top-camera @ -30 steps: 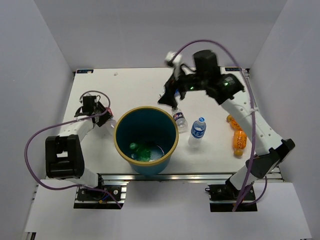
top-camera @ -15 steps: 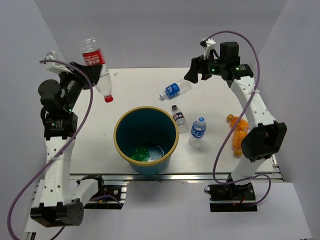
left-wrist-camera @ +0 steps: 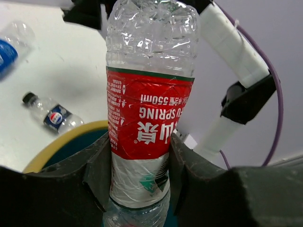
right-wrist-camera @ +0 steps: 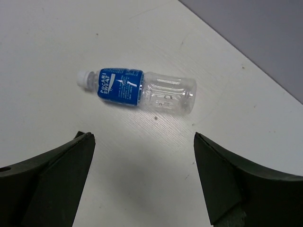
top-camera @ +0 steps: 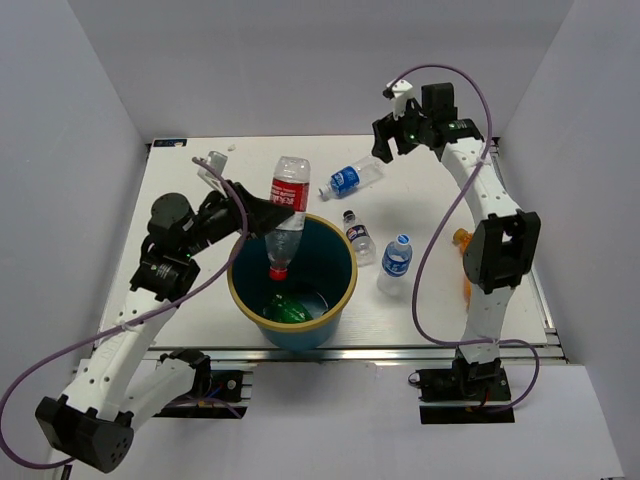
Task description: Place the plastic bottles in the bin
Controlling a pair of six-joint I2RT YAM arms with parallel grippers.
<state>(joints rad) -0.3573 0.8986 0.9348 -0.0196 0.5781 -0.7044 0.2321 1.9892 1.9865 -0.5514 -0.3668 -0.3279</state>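
Observation:
My left gripper [top-camera: 272, 212] is shut on a clear bottle with a red label [top-camera: 289, 205], held cap down over the teal bin [top-camera: 238, 290]. In the left wrist view the fingers [left-wrist-camera: 97, 170] clamp the red-label bottle [left-wrist-camera: 149, 118] on both sides. A green bottle [top-camera: 290, 310] lies inside the bin. My right gripper [top-camera: 385, 148] is open and empty above a lying blue-label bottle [top-camera: 348, 179], which also shows in the right wrist view [right-wrist-camera: 137, 89] beyond the gripper [right-wrist-camera: 142, 156].
A small dark-label bottle [top-camera: 358, 238] lies just right of the bin. A blue-label bottle [top-camera: 397, 262] stands beside it. Orange bottles [top-camera: 468, 285] lie at the right, partly hidden behind the right arm. White walls enclose the table.
My left arm has swung the red-label bottle up and right to over the bin. My right gripper stays open at the back near the blue-label bottle.

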